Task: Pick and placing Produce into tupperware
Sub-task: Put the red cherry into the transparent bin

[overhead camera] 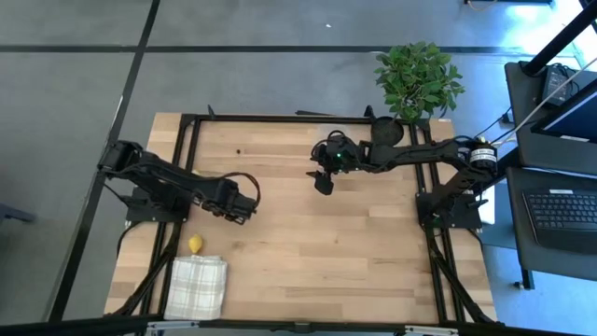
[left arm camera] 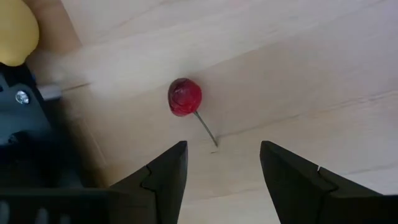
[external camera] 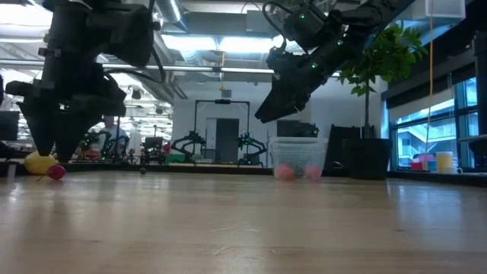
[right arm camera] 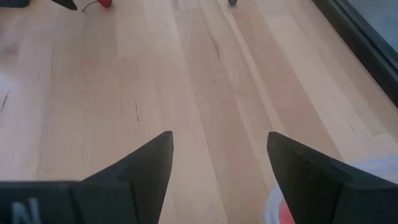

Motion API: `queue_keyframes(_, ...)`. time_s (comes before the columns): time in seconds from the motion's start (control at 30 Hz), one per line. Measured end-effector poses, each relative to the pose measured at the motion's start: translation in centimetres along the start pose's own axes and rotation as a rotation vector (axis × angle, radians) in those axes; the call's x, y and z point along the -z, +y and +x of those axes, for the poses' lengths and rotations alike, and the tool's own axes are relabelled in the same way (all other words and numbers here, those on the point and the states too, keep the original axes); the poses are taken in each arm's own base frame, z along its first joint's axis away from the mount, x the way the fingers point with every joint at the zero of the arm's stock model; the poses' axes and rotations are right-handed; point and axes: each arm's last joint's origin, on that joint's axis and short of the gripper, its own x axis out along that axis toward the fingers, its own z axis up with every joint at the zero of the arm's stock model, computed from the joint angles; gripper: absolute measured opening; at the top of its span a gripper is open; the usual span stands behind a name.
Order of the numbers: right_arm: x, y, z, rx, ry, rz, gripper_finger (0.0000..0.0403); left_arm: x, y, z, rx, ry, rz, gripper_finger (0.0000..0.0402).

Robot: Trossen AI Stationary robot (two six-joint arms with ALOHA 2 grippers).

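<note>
A red cherry-like piece (left arm camera: 185,97) with a thin stem lies on the wooden table, just ahead of my open left gripper (left arm camera: 222,149), whose fingers hang above it and point down (external camera: 55,148). The yellow lemon (overhead camera: 195,245) rests on the table close by (left arm camera: 15,31). The clear tupperware (external camera: 298,156) stands on the table with pink-red pieces (external camera: 284,172) inside. In the high view my right arm hides it. My right gripper (right arm camera: 219,140) is open and raised above the table (overhead camera: 324,182), with the tupperware's rim (right arm camera: 373,168) beside its finger.
A white checked cloth (overhead camera: 198,285) lies at the table's near-left corner, next to the lemon. A black pot with a green plant (overhead camera: 417,79) stands at the far-right edge. Bare wood (overhead camera: 326,252) stretches between the two grippers and toward the near edge.
</note>
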Motion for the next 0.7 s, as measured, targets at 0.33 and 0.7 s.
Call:
queue_keyframes(0.33,0.0,0.0,0.0,0.000,0.002,0.000,0.0262,0.2,0.7,1.3,-0.036,-0.001,-0.051,0.0194)
queue_keyframes(0.7,0.0,0.0,0.0,-0.001,0.002,-0.001,0.0262,0.4,0.8,2.3,-0.013,-0.005,-0.106,0.0194)
